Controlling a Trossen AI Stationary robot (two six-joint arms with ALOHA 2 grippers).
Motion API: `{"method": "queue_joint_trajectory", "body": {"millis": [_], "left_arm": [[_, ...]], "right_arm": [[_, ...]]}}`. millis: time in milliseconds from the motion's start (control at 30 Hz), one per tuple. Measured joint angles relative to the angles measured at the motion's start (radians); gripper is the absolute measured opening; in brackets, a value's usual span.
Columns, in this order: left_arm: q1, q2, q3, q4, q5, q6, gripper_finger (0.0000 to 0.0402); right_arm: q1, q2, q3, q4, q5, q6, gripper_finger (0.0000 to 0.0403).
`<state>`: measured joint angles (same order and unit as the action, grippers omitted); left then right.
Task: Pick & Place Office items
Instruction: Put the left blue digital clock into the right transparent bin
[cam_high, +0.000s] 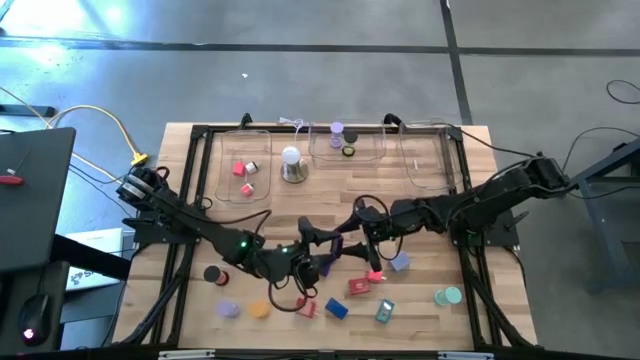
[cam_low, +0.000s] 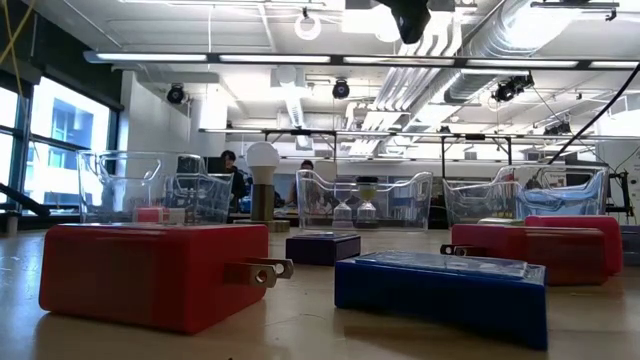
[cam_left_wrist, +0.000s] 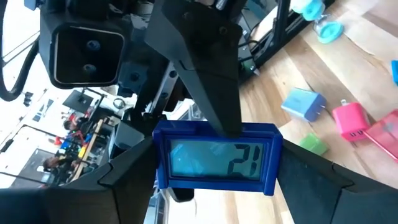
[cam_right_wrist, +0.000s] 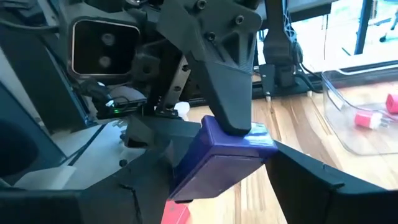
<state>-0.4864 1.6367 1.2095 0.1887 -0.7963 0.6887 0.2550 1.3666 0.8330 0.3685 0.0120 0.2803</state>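
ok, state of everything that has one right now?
left gripper: shut on blue clock
right gripper: part open around the same blue clock
blue clock: held off the table by the left gripper, display showing digits
white dome lamp: upright, between two trays
left tray: holds red and pink blocks
middle tray: holds lilac roll and black roll

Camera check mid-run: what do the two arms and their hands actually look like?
Both arms are dark, jointed, with black cables looped alongside. The left arm shows a small green light. Each hand, left hand and right hand, has two broad, flat, matte black wedge-shaped fingers.
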Motion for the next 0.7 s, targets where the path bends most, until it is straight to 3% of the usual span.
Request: {"method": "queue_joint_trajectory", "body": {"millis": [700], "left_arm": [[0.026,0.000,0.000,0.041,0.036,0.052,0.0274]], "right_arm": [[0.000,-0.001,0.000,0.004,-0.013,-0.061,0.0237]]}}
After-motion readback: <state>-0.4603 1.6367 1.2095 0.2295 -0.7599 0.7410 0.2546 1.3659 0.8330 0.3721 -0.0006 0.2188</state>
